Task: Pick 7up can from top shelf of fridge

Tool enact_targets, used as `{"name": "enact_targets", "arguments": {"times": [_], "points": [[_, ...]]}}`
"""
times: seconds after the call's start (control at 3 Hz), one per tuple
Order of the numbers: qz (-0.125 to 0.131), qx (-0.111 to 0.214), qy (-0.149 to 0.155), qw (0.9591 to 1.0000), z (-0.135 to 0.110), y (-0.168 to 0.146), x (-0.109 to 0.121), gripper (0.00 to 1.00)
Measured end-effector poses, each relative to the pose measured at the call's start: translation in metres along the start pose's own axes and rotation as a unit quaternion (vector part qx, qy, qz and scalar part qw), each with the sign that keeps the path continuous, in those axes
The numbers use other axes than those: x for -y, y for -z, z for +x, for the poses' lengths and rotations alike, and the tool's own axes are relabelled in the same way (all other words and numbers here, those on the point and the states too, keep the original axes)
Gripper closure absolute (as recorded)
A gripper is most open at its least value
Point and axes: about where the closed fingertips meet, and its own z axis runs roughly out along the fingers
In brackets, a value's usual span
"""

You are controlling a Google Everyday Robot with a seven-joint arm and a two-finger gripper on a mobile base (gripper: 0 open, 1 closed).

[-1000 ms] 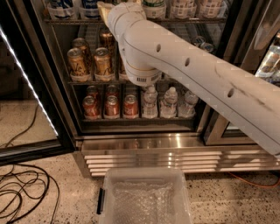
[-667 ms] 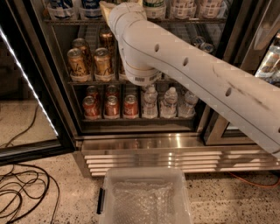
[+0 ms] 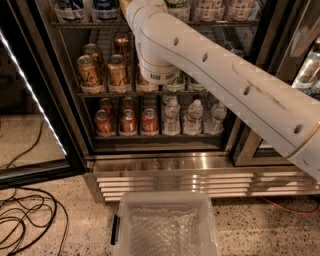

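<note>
The fridge [image 3: 150,170] stands open in front of me, with a ribbed steel base. Its top shelf [image 3: 80,23] is a wire rack at the upper edge of the view. Blue-and-white cans [image 3: 70,6] stand at its left. White cans with green marks [image 3: 177,6] stand at its right, cut off by the frame, so I cannot single out the 7up can. My white arm [image 3: 200,65] reaches from the lower right up to the top shelf. The gripper lies beyond the top edge, out of view.
A middle rack holds gold-brown cans [image 3: 87,75]. The lower rack holds red cans [image 3: 127,122] and water bottles [image 3: 194,117]. A clear plastic bin [image 3: 165,225] sits on the floor before the fridge. Black cables [image 3: 25,220] lie at the left, by the open glass door [image 3: 30,100].
The arm's upper end has shifted very slightly to the right. Its wrist joint has also risen in the view, uncovering cans with green marks on the middle rack.
</note>
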Motion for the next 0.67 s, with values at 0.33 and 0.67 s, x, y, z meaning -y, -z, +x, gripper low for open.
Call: {"name": "enact_targets", "arguments": {"times": [0.33,0.67], "points": [[0.0,0.0,0.003,1.0,0.0,-0.012,-0.002,0.36],[0.002,0.003,0.009,1.0,-0.004,-0.023,0.002,0.55]]}}
